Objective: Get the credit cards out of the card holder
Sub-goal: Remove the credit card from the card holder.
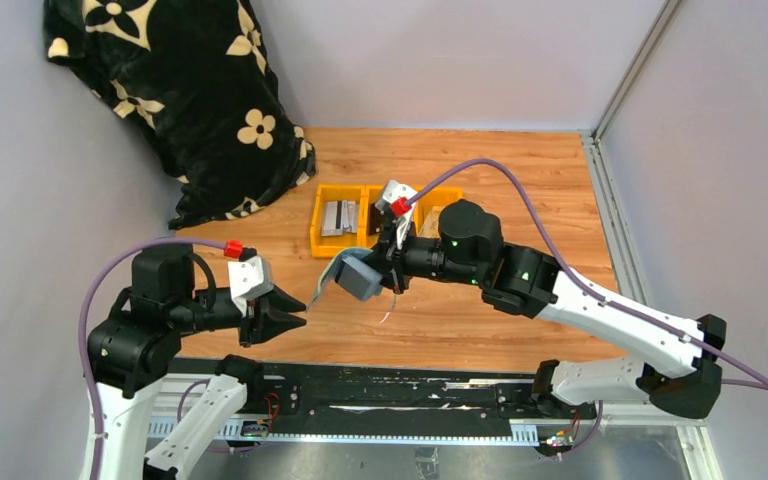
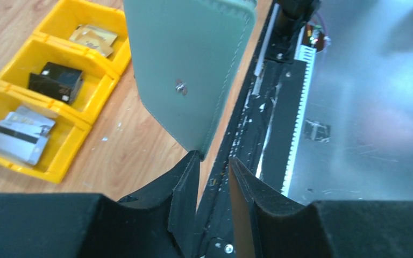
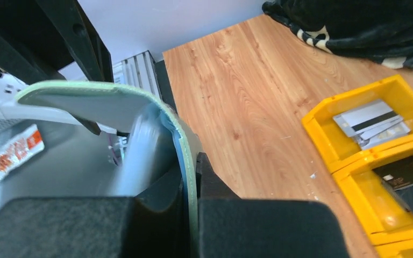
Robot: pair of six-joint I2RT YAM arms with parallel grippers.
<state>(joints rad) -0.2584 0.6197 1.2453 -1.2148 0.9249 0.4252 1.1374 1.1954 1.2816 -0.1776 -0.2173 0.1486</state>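
The left gripper point(image 1: 295, 320) is held high at 8 o'clock of the tabletop point(image 1: 520, 180), forearm level and pointing toward 3 o'clock. Its jaws are parted and grip nothing. Its own wrist camera shows the gap between the black fingers point(image 2: 185, 185), and just beyond them the card holder point(image 2: 188, 64) hanging edge-down, a smooth grey-green face with stitched border and a small metal stud point(image 2: 180, 86).

From above, the card holder point(image 1: 355, 275) is lifted off the wood near the centre. The right gripper point(image 1: 385, 268) is clamped on it, with the right arm reaching in from 4 o'clock, elbow raised. The right wrist camera shows the grip close up: one leaf is pinched between the fingers and the other curls open.

At 12 o'clock of the holder is a row of yellow bins point(image 1: 317, 225). The wrist views show silver cards point(image 2: 21, 134) in an end bin. A black flowered cloth point(image 1: 180, 90) lies at 11 o'clock.
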